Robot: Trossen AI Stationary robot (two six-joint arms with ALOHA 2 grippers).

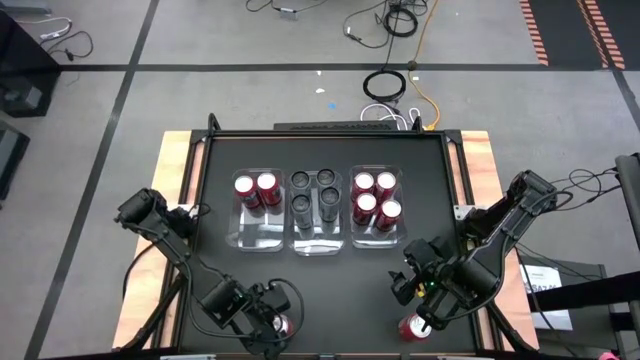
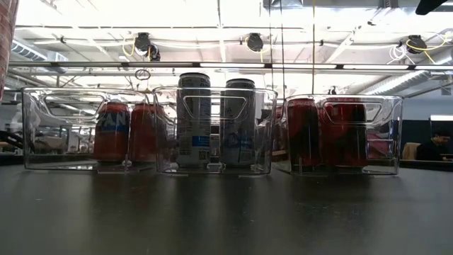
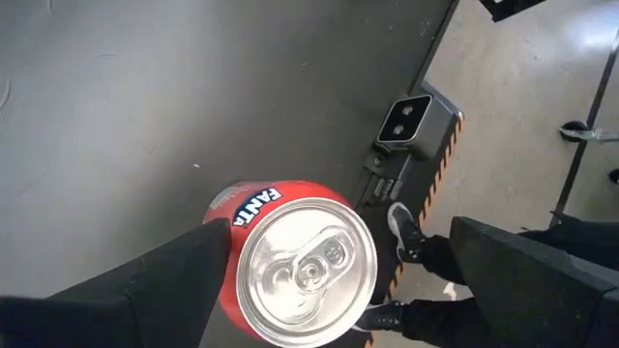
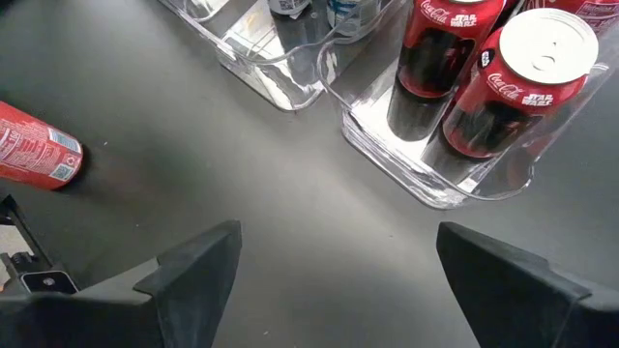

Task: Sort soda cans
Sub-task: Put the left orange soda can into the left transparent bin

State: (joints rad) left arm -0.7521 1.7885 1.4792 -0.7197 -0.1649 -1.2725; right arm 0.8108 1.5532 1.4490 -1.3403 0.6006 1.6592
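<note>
Three clear bins stand mid-table. The left bin (image 1: 258, 210) holds two red cans (image 1: 256, 190). The middle bin (image 1: 315, 245) holds several dark cans (image 1: 314, 195). The right bin (image 1: 375, 238) holds several red cans (image 4: 522, 77). My left gripper (image 1: 268, 322) is open at the near edge, pointing down over an upright red Fanta can (image 3: 295, 261) that stands just below its fingertips. My right gripper (image 4: 329, 261) is open above bare table, near of the right bin. Another red can (image 1: 415, 327) stands just near of it. My left gripper is open above the Fanta can, not yet around it. One finger (image 3: 179, 280) overlaps the can's side in my view, and I cannot tell whether it touches. The other finger (image 3: 527, 280) is well apart. The can stands upright on the table.
The low camera (image 3: 414, 121) sits at the table's near edge, close to the Fanta can. A person's shoe (image 3: 404, 230) and dark trouser legs show on the floor beyond that edge. Bare table (image 4: 290, 184) lies between the bins and both grippers.
</note>
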